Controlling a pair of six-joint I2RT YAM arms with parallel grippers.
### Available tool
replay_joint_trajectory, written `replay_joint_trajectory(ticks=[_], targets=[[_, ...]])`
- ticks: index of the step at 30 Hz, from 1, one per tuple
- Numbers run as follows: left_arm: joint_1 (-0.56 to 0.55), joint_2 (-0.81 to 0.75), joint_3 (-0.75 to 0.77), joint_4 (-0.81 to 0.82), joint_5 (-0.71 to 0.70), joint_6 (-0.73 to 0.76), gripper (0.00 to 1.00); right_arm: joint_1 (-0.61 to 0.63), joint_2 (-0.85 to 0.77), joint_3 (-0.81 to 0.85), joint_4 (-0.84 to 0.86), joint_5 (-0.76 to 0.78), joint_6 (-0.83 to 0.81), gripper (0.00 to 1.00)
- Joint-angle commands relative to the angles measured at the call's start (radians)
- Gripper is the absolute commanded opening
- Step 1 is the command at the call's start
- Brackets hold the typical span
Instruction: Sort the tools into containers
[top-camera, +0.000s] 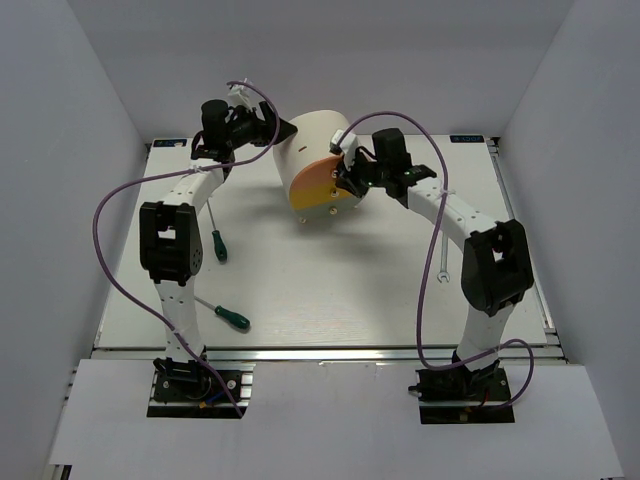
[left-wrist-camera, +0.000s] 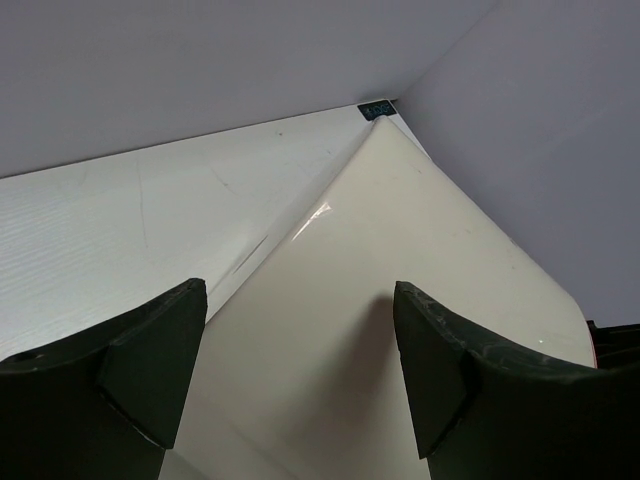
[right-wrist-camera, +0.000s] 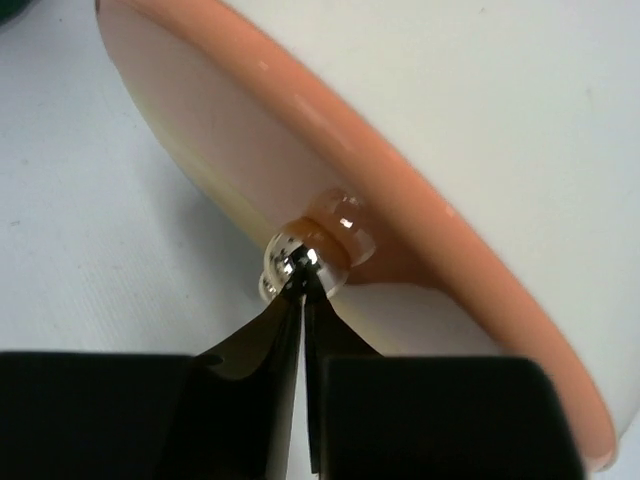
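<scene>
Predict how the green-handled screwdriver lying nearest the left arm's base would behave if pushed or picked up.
The screwdriver has a rounded-looking handle, so a sideways push would probably roll it, curving because the shaft is far thinner. It looks stiff, not floppy. Gripped by the thin shaft, the bulkier handle end might droop.

Lab robot cell, not a home or shop: plain white panels box in left, right and top of frame, white tabletop on aluminium rails (bottom edge), arm bases bolted lower left and lower right, purple cables looping loose.
</scene>
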Motion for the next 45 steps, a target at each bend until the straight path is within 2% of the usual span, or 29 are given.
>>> replay_joint_trajectory(ticks=[1,4,5,8,12,14,19,24,34,45], targets=[[-0.014,-0.021,0.011,-0.039,-0.026,-0.020,0.85,0.000,-0.080,-0.024,0.024,-0.020,0.011,0.10],[0.002,-0.036,0.013,-0.025,-0.094,-0.061,0.85,0.000,-0.152,-0.130,0.043,-0.038,0.037,0.21],[0.011,-0.039,0.014,-0.016,-0.108,-0.087,0.85,0.000,-0.183,-0.154,0.053,-0.034,0.049,0.29],[0.022,-0.050,0.017,0.006,-0.151,-0.126,0.86,0.000,-0.221,-0.245,0.091,-0.011,0.118,0.43],[0.029,-0.051,0.033,0.013,-0.172,-0.141,0.86,0.000,-0.234,-0.328,0.148,0.041,0.287,0.55],[0.031,-0.058,0.030,0.015,-0.186,-0.141,0.86,0.002,-0.223,-0.363,0.224,0.097,0.431,0.61],[0.037,-0.094,-0.007,0.041,-0.215,-0.141,0.86,0.014,-0.168,-0.365,0.272,0.285,0.706,0.62],[0.045,-0.133,-0.046,0.069,-0.235,-0.137,0.87,0.021,-0.155,-0.382,0.397,0.293,0.899,0.60],[0.046,-0.119,-0.059,0.069,-0.188,-0.138,0.87,0.054,-0.046,-0.258,0.407,0.290,0.980,0.59],[0.037,-0.099,-0.082,0.086,-0.138,-0.146,0.87,0.057,-0.022,-0.261,0.493,0.390,0.988,0.43]])
